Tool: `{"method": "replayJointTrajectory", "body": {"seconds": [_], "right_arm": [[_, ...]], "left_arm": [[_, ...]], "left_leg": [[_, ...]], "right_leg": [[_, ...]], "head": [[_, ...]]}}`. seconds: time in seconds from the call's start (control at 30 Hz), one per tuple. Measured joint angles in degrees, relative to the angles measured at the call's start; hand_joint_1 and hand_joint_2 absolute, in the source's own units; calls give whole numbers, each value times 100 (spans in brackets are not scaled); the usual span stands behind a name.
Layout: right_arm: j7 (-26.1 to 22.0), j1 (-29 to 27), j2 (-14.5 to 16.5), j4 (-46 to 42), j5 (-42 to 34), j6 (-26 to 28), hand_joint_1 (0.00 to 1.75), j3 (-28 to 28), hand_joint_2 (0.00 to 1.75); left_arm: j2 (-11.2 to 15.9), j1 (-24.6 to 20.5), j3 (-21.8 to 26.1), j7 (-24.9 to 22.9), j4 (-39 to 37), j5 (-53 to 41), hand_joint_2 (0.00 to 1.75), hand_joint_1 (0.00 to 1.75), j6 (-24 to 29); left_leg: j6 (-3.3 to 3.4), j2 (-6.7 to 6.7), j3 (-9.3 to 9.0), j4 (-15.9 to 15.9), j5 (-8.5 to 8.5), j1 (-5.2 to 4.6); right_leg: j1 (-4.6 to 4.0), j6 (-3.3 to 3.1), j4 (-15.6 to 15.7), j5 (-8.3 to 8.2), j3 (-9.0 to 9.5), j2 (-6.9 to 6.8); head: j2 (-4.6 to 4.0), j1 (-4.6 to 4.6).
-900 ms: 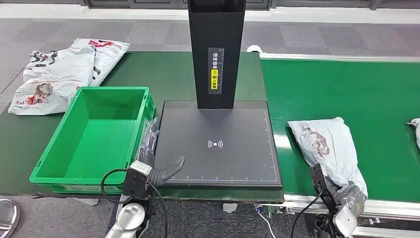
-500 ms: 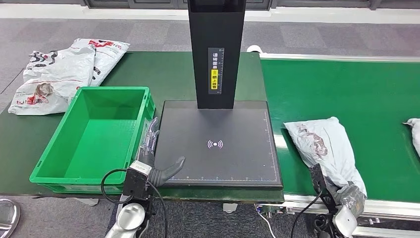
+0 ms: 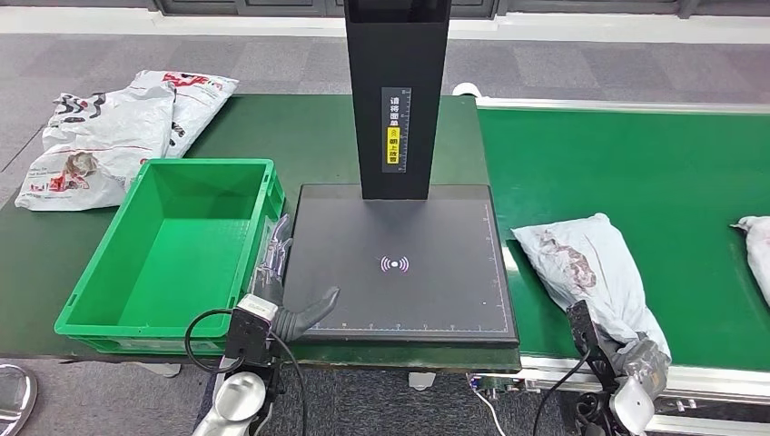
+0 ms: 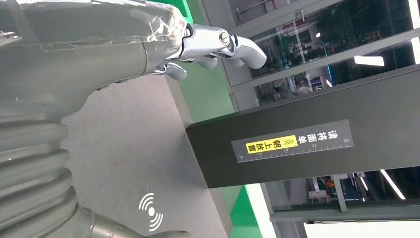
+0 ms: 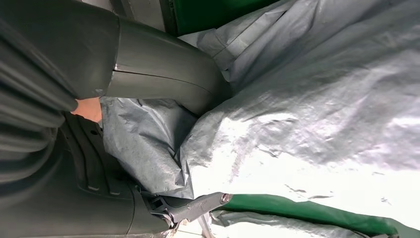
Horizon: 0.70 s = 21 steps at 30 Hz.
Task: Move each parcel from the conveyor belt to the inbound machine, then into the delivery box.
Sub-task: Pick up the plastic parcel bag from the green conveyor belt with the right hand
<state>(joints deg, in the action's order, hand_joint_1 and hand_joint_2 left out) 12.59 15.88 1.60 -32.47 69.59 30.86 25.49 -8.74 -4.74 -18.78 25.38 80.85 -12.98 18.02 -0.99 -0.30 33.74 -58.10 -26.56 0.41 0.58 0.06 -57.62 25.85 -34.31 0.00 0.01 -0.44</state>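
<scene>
Grey parcel (image 3: pixel 590 272) on green belt, near end gripped in right hand (image 3: pixel 640 361).

Even bright overhead light, sharp, soft shadows.

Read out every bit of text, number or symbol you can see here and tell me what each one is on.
"请将面单" in white, then "朝上放置" on a yellow patch: label on the black column of the inbound machine.
"10", "20", "25", "30": ruler marks along that label's edge; the rest are too small to read.
Wireless-wave symbol, no words: on the dark scan plate.
Red and black print on the white parcels beyond the green box: too crumpled to read.
</scene>
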Motion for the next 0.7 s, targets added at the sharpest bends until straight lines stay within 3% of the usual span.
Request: {"method": "replayJointTrajectory", "body": {"seconds": [0.23,0.33,0.4,0.53,0.6,0.7], "right_arm": [[-132,-2,0,1,-134,38,175,-5,175],[-1162,-105,156,-684,-1109,320,175,-174,175],[-1955,-68,405,-2040,-1626,587,175,-673,175],[-2611,195,482,-3729,-2060,903,175,-2377,175],[-2910,152,521,-4146,-2211,923,175,-2707,175],[-3063,88,565,-4485,-2316,920,175,-2752,175]], "left_arm": [[0,0,0,7,-1,7,175,0,-1],[-22,-92,-1,114,-79,113,175,0,21],[-59,-279,-6,219,-246,252,175,0,94],[-105,-454,-47,296,-441,387,175,0,172],[-111,-461,-52,298,-480,403,175,0,172],[-115,-470,-52,302,-521,412,175,0,174]], "left_leg": [[1,-1,1,0,1,0],[7,-13,54,0,9,-10],[7,14,80,-1,19,-31],[0,64,26,-9,30,-25],[-1,36,27,-9,30,-19],[0,10,36,-8,31,-18]], "right_leg": [[0,1,0,-1,2,-1],[13,7,-15,-9,-10,-13],[35,8,-34,-22,-60,12],[19,-4,-37,-35,-73,57],[8,-5,-37,-28,-61,29],[10,-4,-37,-22,-55,3]], "head": [[1,0],[1,12],[1,11],[-1,-8],[-1,-10],[0,-8]]}}
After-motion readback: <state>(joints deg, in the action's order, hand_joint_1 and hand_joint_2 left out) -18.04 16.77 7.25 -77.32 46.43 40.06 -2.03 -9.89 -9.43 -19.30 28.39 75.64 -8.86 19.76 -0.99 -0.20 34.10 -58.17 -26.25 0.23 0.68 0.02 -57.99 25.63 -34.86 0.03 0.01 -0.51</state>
